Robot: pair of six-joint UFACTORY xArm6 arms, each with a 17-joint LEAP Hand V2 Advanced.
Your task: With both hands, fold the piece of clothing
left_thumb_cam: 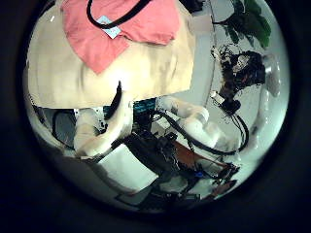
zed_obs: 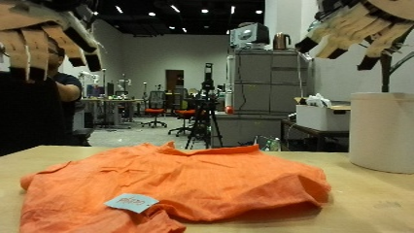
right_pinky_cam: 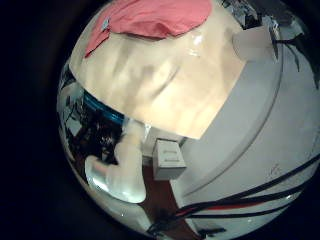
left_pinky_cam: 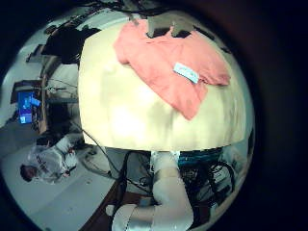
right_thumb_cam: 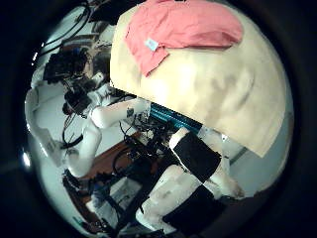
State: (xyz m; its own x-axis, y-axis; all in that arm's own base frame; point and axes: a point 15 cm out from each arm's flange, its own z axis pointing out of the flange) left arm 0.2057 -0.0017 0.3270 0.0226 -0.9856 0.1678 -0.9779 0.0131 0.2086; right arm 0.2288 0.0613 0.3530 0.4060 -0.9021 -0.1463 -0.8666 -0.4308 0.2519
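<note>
Nearest you on the table [zed_obs: 375, 216] lies the shirt [zed_obs: 194, 184], an orange piece of clothing spread mostly flat. Its near edge runs well back from the table's front edge, and a small white label [zed_obs: 129, 202] shows on the cloth at that near side. The far side of the shirt bunches into low ridges and a sleeve or collar part stands up slightly; you cannot tell from here exactly which part that is.

Expect it to be light, soft and limp. It will drape and sag from wherever you lift it, and a single layer will likely slide over the smooth tabletop rather than stay put. Nothing about it looks fragile. It has no stiffness to carry a fold, so each hand needs its own hold, and the two holds should be well apart along one edge so the cloth hangs taut between them.

Good places to take hold look to be the two outer corners of the near edge, or the two ends of the shirt's side toward either table end, where the cloth lies in a single flat layer. Avoid the rumpled far ridge, where you would probably pinch several layers at once.

Farther back and high above the table, the left hand [zed_obs: 46, 39] hangs with its fingers loosely spread, holding nothing. The right hand [zed_obs: 362, 34] hangs likewise, fingers apart and empty. Both are well clear of the shirt.
</note>
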